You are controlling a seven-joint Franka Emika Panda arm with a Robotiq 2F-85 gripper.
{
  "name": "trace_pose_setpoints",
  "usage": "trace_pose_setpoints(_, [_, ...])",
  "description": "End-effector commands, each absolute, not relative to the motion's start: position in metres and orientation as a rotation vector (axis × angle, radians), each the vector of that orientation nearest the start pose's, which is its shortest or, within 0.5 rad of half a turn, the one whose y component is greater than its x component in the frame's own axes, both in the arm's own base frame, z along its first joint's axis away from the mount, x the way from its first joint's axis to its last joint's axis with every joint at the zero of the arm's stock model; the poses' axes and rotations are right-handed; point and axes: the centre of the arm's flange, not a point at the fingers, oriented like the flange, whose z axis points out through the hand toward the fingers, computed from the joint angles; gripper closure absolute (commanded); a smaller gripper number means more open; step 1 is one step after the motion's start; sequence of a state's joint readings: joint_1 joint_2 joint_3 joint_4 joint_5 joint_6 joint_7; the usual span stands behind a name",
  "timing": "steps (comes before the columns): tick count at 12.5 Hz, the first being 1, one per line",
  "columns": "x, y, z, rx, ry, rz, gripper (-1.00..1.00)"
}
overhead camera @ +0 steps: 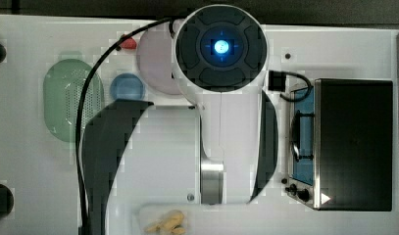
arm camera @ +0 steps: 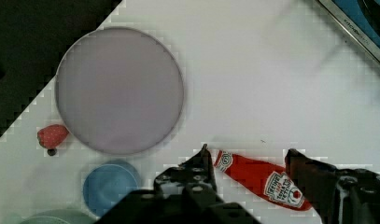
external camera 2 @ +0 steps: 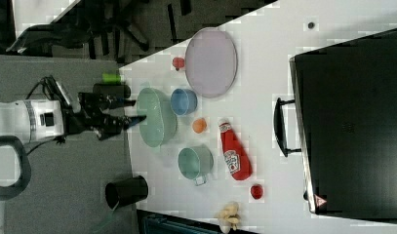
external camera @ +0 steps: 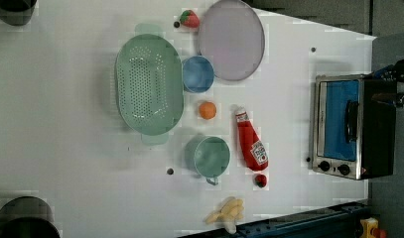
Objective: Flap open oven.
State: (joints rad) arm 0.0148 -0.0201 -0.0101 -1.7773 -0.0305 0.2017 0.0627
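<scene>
Now oven shut, well apart from open hand.

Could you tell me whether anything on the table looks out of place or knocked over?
The ketchup bottle lies flat on its side on the table rather than standing, between the green cup and the oven. Nothing looks spilled, and the oven door is shut.

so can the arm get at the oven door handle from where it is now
Probably yes. The oven faces the open table with its door shut and its handle sticking out unobstructed. The tool, open, hangs over the ketchup bottle, with bare table toward the oven.
</scene>
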Motion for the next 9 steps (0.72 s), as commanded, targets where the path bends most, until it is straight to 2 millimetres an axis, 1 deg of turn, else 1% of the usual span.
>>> trace_pose_setpoints(1, [0.4875, -0.0278, 0.6208, -2.815, 1.452, -0.003, -0.59])
trace_pose_setpoints(3, [0.4876, -0.0278, 0.6207, -2.815, 1.452, -0.003, -0.99])
trace_pose_setpoints(5, [0.4875, -0.0277, 0.6208, -2.815, 1.451, -0.003, -1.00])
trace_pose_setpoints(6, [0.4875, -0.0278, 0.6208, -2.815, 1.452, -0.003, -0.89])
trace_pose_setpoints(9, [0.4875, -0.0278, 0.6207, -2.815, 1.452, -0.002, -0.14])
